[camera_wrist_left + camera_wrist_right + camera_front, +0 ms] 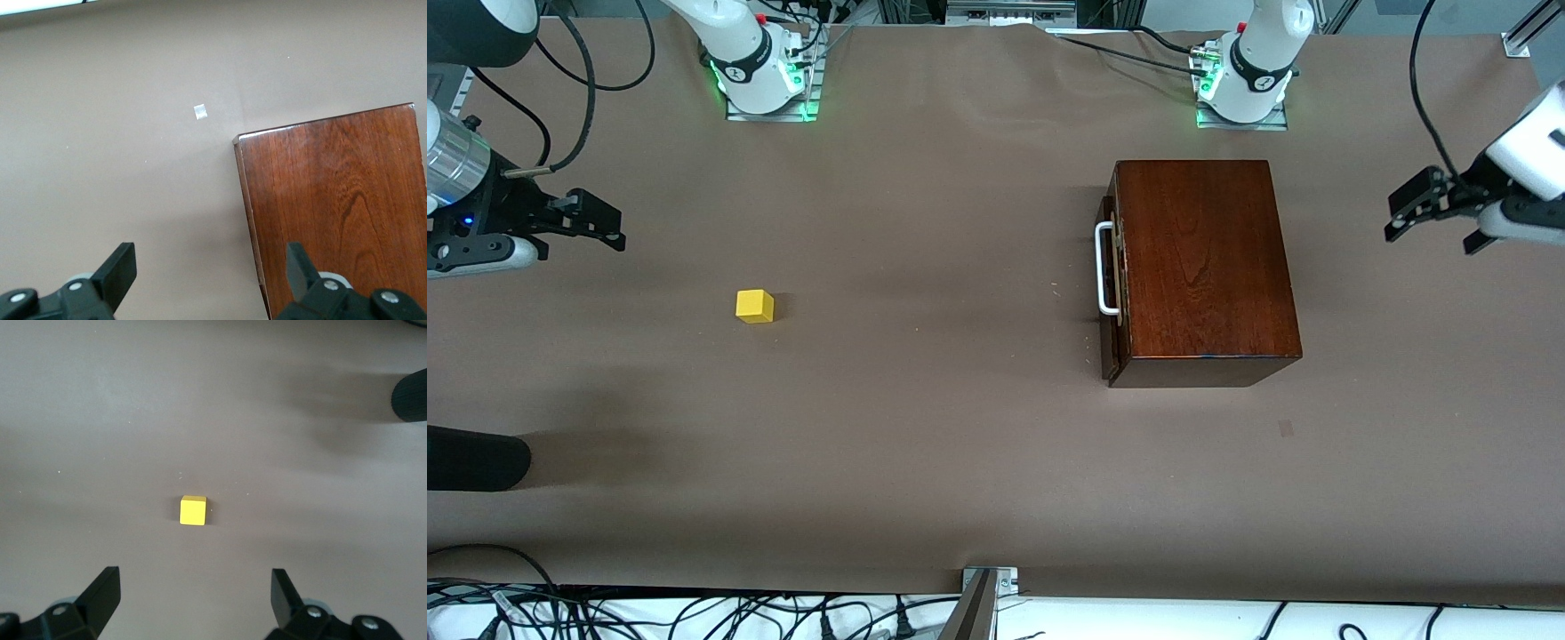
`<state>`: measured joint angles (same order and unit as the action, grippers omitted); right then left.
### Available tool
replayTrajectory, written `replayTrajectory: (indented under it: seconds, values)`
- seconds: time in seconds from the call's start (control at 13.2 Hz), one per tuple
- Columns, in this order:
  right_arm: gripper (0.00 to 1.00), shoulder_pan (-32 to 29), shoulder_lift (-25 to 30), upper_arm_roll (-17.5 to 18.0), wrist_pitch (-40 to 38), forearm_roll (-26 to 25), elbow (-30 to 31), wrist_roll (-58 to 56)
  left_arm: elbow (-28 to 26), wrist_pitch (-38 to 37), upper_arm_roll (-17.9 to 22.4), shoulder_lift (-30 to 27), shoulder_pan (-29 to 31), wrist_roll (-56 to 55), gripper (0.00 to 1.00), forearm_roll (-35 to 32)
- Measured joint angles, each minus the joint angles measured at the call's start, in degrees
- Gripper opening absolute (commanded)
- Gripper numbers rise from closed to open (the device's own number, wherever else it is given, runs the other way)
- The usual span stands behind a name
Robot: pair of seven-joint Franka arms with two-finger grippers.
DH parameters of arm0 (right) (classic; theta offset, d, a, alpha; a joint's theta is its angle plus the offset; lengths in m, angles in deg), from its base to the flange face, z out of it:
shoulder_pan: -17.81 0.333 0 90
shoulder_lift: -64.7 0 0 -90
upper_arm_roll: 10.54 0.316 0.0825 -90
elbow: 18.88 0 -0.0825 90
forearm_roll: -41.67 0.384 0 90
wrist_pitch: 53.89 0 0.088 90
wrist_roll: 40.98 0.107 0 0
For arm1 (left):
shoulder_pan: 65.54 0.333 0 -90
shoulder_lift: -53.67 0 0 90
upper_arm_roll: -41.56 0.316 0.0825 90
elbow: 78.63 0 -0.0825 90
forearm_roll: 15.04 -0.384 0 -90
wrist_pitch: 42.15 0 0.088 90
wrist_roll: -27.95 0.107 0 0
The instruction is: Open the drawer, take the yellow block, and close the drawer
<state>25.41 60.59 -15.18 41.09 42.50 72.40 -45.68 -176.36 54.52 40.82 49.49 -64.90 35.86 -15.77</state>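
The yellow block lies on the bare brown table toward the right arm's end; it also shows in the right wrist view. The dark mahogany box stands toward the left arm's end. Its drawer is pushed in, with the white bar handle facing the block. My right gripper hangs open and empty in the air, the block in its wrist view past the open gripper. My left gripper hangs open and empty beside the box; its wrist view shows the box top.
A black cylinder reaches in over the table edge at the right arm's end, nearer the front camera than the block. A small grey patch lies on the table nearer the camera than the box. Cables run along the front edge.
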Motion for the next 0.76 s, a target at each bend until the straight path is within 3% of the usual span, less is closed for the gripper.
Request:
replayTrajectory:
  seconds: [0.76]
  values:
    - [1.0, 0.0, 5.1, 0.1, 2.7, -0.9, 7.0, 0.0, -1.4, -3.3, -0.9, -0.5, -0.1, -5.7, 1.0, 0.0]
